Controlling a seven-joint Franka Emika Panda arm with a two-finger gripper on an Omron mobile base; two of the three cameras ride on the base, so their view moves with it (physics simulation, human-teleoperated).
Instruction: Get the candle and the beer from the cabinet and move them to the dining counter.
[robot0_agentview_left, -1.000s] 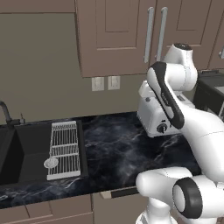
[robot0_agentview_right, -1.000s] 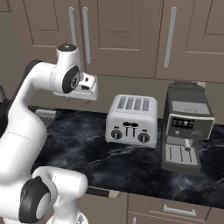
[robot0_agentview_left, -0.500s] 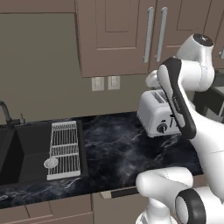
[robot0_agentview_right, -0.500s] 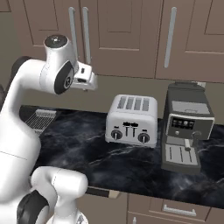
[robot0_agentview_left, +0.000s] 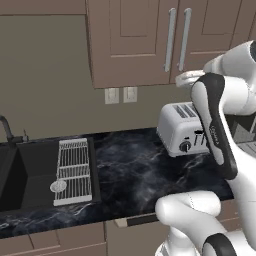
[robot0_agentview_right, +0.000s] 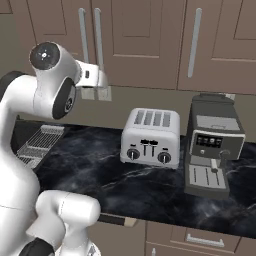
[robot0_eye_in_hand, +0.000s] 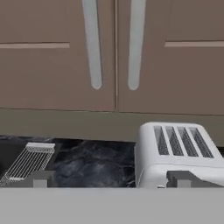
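Note:
The cabinet (robot0_agentview_left: 135, 45) hangs above the worktop with its doors shut, so the candle and the beer are hidden. Its two silver bar handles (robot0_eye_in_hand: 92, 43) stand side by side straight ahead in the hand view. My gripper (robot0_agentview_right: 103, 80) is raised in front of the lower edge of the cabinet (robot0_agentview_right: 135, 40), just below that handle pair, apart from the doors. The gripper (robot0_eye_in_hand: 111, 179) is open with nothing between its fingertips (robot0_eye_in_hand: 41, 178). In the left base view the gripper (robot0_agentview_left: 186, 77) pokes out left of my upper arm. The dining counter is out of view.
A white toaster (robot0_agentview_right: 150, 137) sits on the black marbled worktop (robot0_agentview_right: 90, 165) under the gripper. A dark coffee machine (robot0_agentview_right: 212, 142) stands to its right. To the left are a wire drying rack (robot0_agentview_left: 72, 170) and a sink (robot0_agentview_left: 15, 175). Wall outlets (robot0_agentview_left: 120, 95) sit below the cabinet.
The arm has lifted, carrying the gripper up from toaster height to the cabinet's lower edge below the handles. The jaws stayed open.

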